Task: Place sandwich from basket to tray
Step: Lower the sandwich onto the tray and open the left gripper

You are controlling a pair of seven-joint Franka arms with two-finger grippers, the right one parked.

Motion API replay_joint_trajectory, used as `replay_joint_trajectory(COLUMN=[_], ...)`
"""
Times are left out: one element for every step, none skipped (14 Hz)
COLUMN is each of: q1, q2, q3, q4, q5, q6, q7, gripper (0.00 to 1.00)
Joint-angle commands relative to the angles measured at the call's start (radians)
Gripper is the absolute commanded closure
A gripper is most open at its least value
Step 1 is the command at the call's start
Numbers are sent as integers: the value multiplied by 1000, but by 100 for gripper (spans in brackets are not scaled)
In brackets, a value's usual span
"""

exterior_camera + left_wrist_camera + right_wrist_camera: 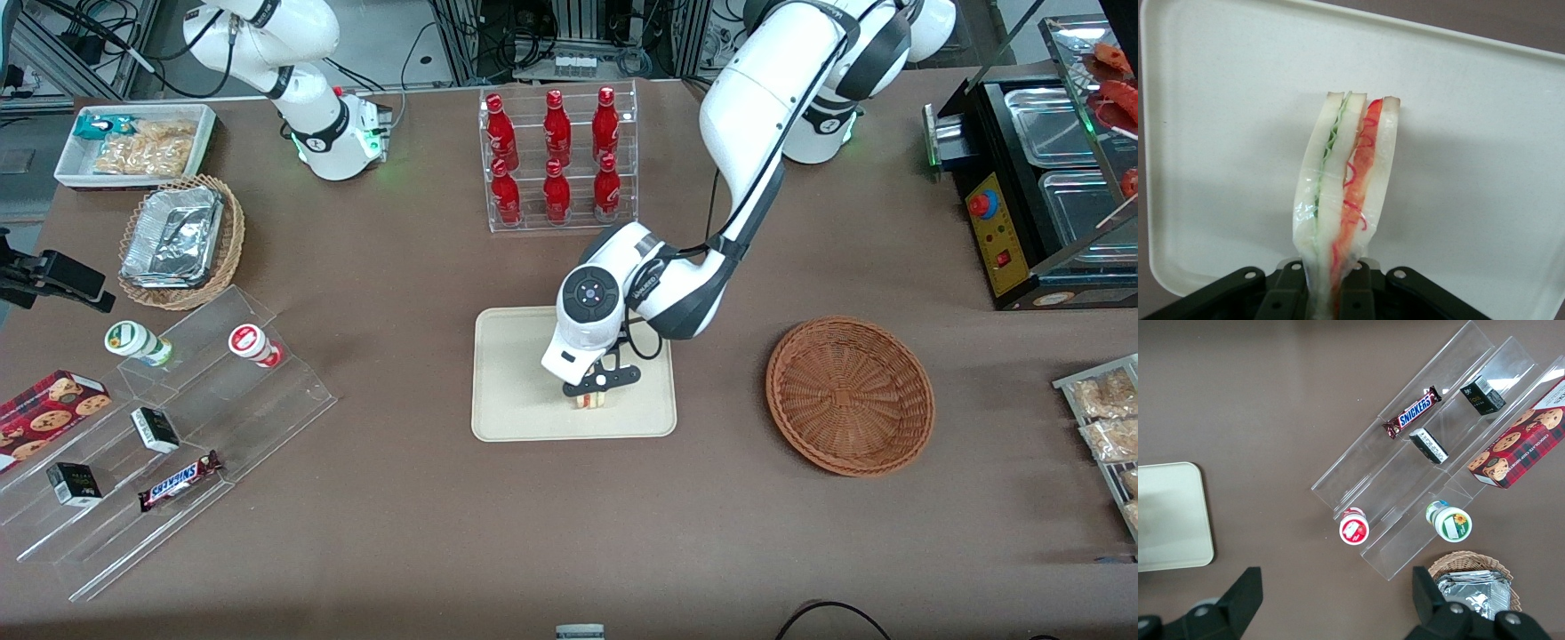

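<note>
One sandwich (589, 400), one tray (507, 418), one empty basket (849, 396). Sandwich is over the tray, on the half nearer the front camera, clamped in the gripper (594, 389). In the wrist view the gripper (1328, 283) fingers (1286, 288) are shut tight on the sandwich (1345, 193): three pale bread slices, one green filling layer, one red-orange layer, clear wrap around it. Cream tray surface (1218, 133) sits under it; can't tell if the sandwich touches the tray or hangs just above.

Using the tray as landmark:
- Basket lies beside it, toward the working arm's end of the table, well apart, nothing in it.
- Clear bottle rack (558, 160) sits farther from the front camera than the tray: six red bottles (556, 124), two rows of three.
- Stepped clear display (169, 436) lies toward the parked arm's end: two round-lidded cups (138, 342), two small dark boxes (153, 428), one Snickers bar (178, 480), one red cookie box (49, 411).
- Farther on that same side, one tan wicker basket (227, 258) holding one foil container (173, 236), then one white bin (204, 133) of snacks.
- One black food warmer (1005, 240) with two metal pans stands at the working arm's end, farther from the front camera than the basket.
- Bagged snacks (1102, 413) at the table edge past the basket; count unclear, cropped.
</note>
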Motion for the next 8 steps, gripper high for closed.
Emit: replay_joint_trajectory(q1=[-20,-22,-23,-24,-22,-20,-19,-19], q2=[29,30,31,31,31,31,26,23], q3=[12,10,10,10,10,10,10,10], q4=[36,32,29,26,26,29,28,29], q5=[-3,-3,-3,-3,-3,-6,-10,-13], q6=[11,11,11,11,13,11,10,11], q7=[-3,-3,0,5,14,32,40,25], gripper=[91,91,91,87,69,42,0,0])
